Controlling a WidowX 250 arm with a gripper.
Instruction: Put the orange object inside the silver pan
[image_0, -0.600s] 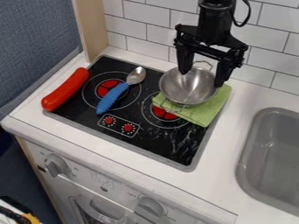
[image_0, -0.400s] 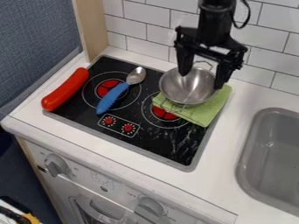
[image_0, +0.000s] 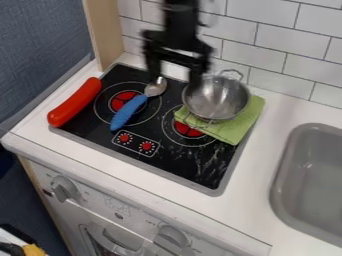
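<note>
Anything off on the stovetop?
A few things. The silver pan sits on a green cloth that partly covers the right burner. The red sausage overhangs the stovetop's left edge. Pale streaks mark its front right; scuffs or glare, can't tell.

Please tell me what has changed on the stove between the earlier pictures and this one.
The gripper moved toward the left of the view, from over the silver pan to above the gap between the pan and the blue-handled spoon. It took hold of nothing and let go of nothing. The pan, the spoon, the red sausage and the green cloth stayed in place.
</note>
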